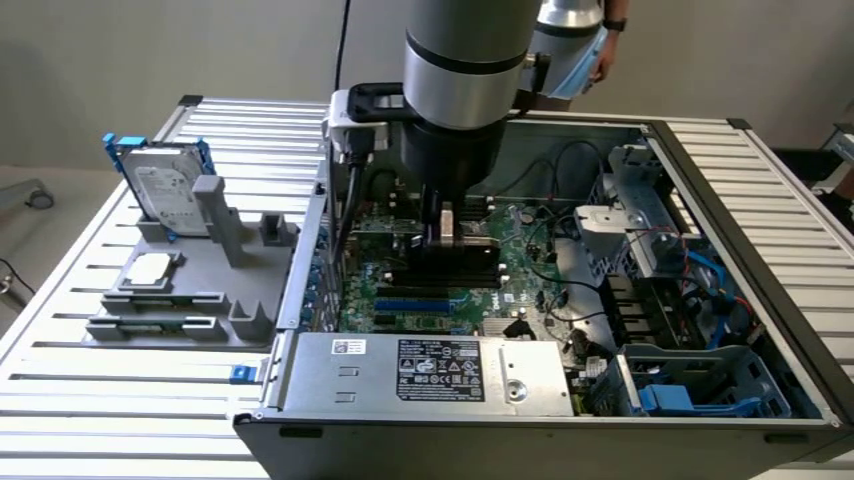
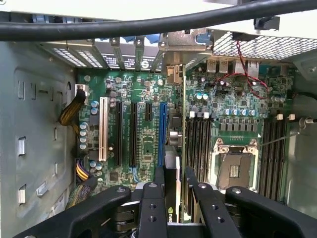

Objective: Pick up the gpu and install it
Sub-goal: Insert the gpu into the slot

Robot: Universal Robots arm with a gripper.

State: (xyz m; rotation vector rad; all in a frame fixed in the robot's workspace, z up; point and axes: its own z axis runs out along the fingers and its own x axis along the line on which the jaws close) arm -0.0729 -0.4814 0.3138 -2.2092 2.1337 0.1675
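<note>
The gpu (image 2: 172, 191) stands on edge between my fingers inside the open computer case (image 1: 694, 160). Its black face and green board run away from the wrist camera to a silver end bracket (image 2: 173, 74) at the case's rear slots. My gripper (image 2: 174, 201) is shut on the card. The card sits just beside the long blue slot (image 2: 162, 134) of the motherboard (image 2: 143, 148). I cannot tell whether its edge touches a slot. In the exterior view the gripper (image 1: 447, 238) is low over the motherboard, with the gpu (image 1: 387, 236) showing as a thin black strip.
A grey fixture (image 1: 200, 300) at the exterior view's left holds a silver hard drive in a blue frame (image 1: 167, 190) and a small square chip (image 1: 151, 268). The power supply (image 1: 427, 370) fills the case's near side. Drive cages and cables (image 1: 654, 230) crowd the right. A person's hand (image 1: 611, 35) is behind the case.
</note>
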